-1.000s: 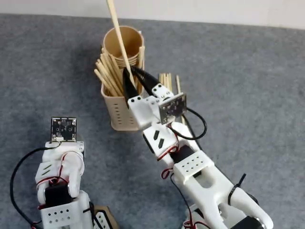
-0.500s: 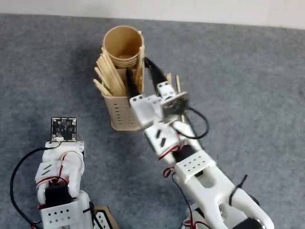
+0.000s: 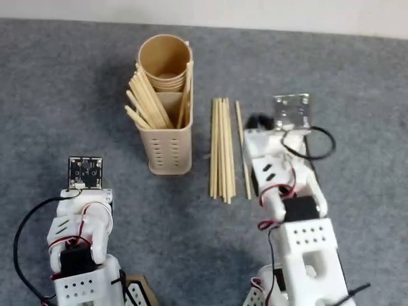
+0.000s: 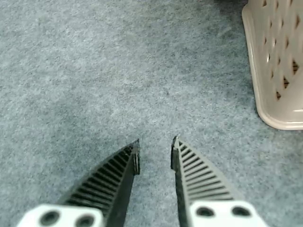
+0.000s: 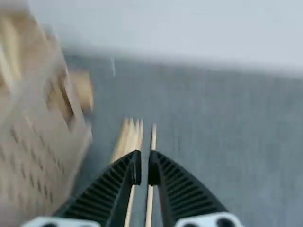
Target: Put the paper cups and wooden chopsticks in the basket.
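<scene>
Chopsticks (image 3: 221,150) lie loose on the desk (image 3: 344,76) at three o'clock of the basket (image 3: 169,150), where paper cups (image 3: 164,60) are stacked. Right fingers (image 5: 118,182), almost closed and empty, are held over them; left fingers (image 4: 113,175) are slightly parted, empty. With so narrow a gap, a stick could be flicked away.

A grey, felt-like mat (image 3: 357,76) spreads under even light; a pale wall strip (image 3: 287,11) borders it at 12 o'clock.
</scene>
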Robot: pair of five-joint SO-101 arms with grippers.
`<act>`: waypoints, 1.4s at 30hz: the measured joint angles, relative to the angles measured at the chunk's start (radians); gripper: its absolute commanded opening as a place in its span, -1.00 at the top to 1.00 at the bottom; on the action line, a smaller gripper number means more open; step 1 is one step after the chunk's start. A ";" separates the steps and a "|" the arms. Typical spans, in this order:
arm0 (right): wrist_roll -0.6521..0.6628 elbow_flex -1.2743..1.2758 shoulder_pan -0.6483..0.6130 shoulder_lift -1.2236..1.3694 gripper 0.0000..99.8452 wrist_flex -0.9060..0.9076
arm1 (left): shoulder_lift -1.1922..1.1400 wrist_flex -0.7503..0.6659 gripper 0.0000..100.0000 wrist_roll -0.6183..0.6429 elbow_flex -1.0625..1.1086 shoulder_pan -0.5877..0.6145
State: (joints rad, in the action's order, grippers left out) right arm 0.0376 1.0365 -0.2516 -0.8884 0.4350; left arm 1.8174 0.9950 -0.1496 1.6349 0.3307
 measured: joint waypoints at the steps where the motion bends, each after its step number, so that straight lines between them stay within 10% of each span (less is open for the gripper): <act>1: 0.002 0.008 -0.002 0.046 0.73 0.021 | 0.000 0.000 0.75 0.000 0.000 0.000; 14: 0.002 -0.328 -0.068 0.806 0.69 0.147 | 0.000 0.000 0.75 0.000 0.000 0.000; 34: 0.063 -0.393 -0.052 0.954 0.70 0.147 | 0.000 0.000 0.75 -0.052 0.015 -0.037; 42: 0.066 -0.485 0.011 1.053 0.99 0.153 | 0.000 0.000 0.75 -0.052 0.015 -0.037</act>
State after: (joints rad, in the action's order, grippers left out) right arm 0.1036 0.5516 -0.2409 0.1642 0.5884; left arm 1.8174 0.9950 -0.2018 1.6502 0.2938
